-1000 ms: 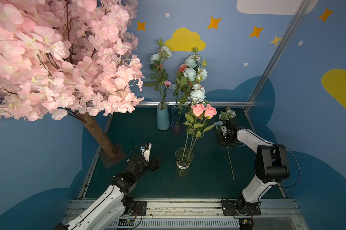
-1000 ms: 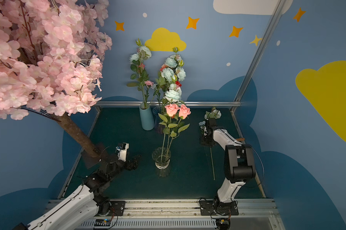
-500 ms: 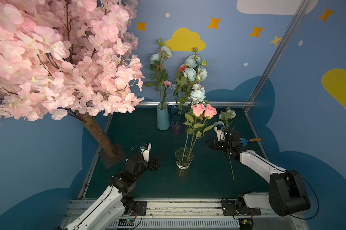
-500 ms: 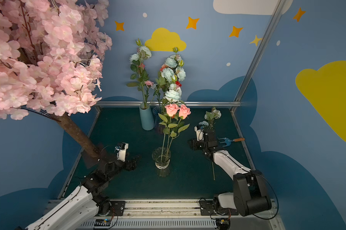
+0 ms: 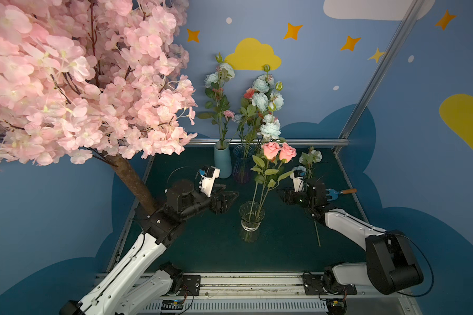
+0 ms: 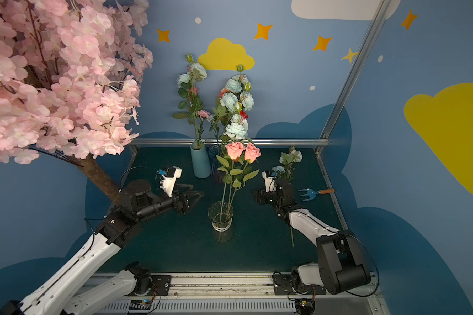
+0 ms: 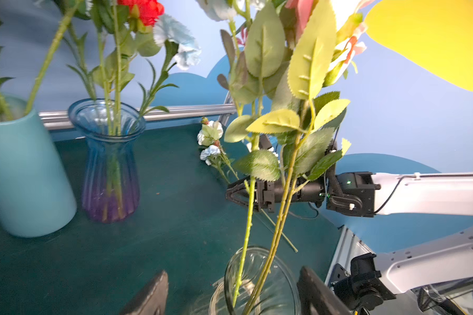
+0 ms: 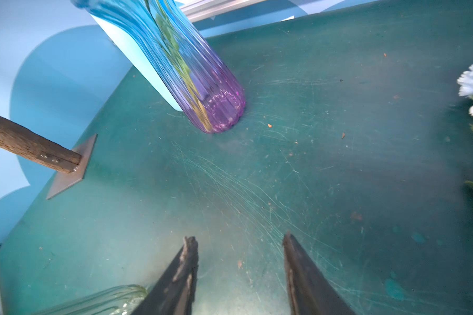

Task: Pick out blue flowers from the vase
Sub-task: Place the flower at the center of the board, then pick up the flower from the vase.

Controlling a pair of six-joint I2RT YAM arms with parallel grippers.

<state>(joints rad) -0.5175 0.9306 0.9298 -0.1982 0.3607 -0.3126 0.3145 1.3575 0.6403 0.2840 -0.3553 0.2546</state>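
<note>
Whereas the left gripper (image 5: 229, 192) hung nearer the front rail half a second ago, it now reaches farther in and rightward, stopping just left of the clear glass vase (image 5: 251, 218). The right gripper (image 5: 281, 195) has crept slightly left toward that vase; a second ago its arm stood tall, and now it lies folded low. The left arm stretches diagonally from the near-left base, wrist level, pointing right; in its wrist view the fingers (image 7: 153, 294) stand wide apart, pinching nothing. The right elbow sits near right, the forearm running far-left, the gripper level and aimed left at the stalks of the pink roses (image 5: 279, 151); its fingers (image 8: 187, 261) are spread over bare mat (image 8: 338, 177), holding nothing. One blue stem (image 5: 313, 158) lies on the mat just right of the right wrist, behind the jaws, its stalk passing under the forearm. A hand fork (image 5: 332, 194) lies right of it. A pale blue head (image 5: 269, 129) hangs just above the roses, higher than both grippers; which vase its stalk enters I cannot tell. More blue flowers (image 5: 261, 99) stand farthest back, over the aqua vase (image 5: 222, 163) and blue-purple vase (image 5: 242, 166).
</note>
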